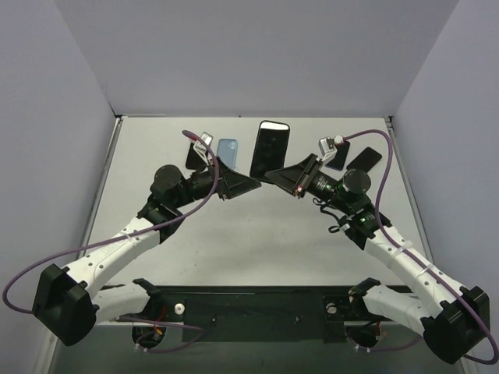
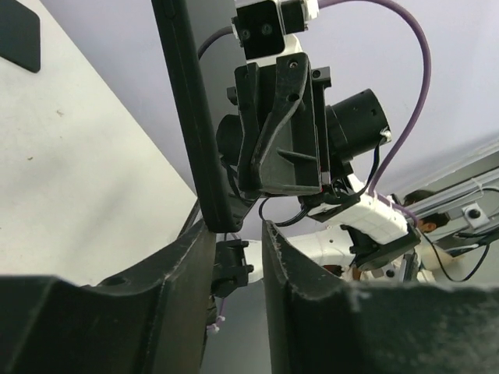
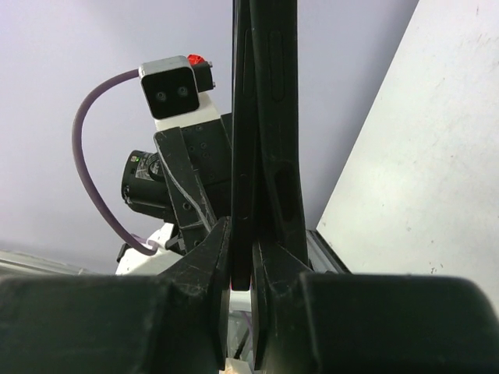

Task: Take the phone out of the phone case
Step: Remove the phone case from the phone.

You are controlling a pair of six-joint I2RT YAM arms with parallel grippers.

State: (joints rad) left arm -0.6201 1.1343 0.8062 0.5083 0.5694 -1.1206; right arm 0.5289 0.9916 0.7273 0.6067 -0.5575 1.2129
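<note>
Currently my right pincer (image 3: 242, 249) clamps tight on the phone case (image 2: 187, 117) edge, the phone (image 1: 270, 149) aloft over the table (image 1: 257, 241), my left pincer (image 2: 234, 234) loosely open around it; one thin pinch could slip, dropping everything.

Arms reach inward, left gripper (image 1: 253, 185) parted, right gripper (image 1: 274, 176) clamped tight.

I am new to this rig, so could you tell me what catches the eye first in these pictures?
First, the black phone, held above the far middle of the table. The right fingers pinch its edge, while the left fingers stand apart at its lower corner.
</note>
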